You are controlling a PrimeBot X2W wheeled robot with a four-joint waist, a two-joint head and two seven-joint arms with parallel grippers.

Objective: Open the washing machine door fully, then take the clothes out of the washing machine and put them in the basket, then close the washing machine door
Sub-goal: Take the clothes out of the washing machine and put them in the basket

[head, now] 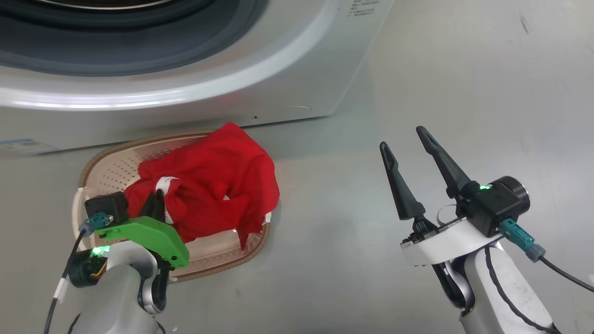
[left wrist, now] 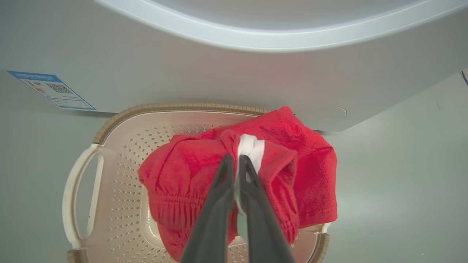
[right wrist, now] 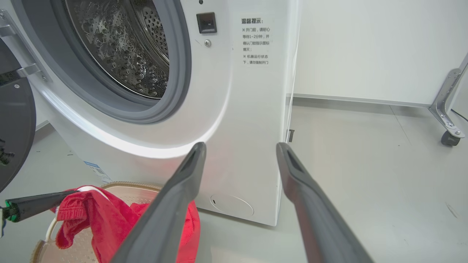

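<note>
Red clothes with white trim lie bunched in the cream basket, one edge draping over its right rim. My left gripper is shut on the white trim at the top of the clothes, over the basket. To the right, my right gripper hangs open and empty above the bare floor. The washing machine stands just behind the basket. In the right wrist view, at the upper left, the steel drum looks bare. The black washing machine door is swung open at the left.
A blue sticker sits low on the machine's front. A metal frame leg on a caster stands by the white wall at the far right. Grey floor spreads to the right of the machine and basket.
</note>
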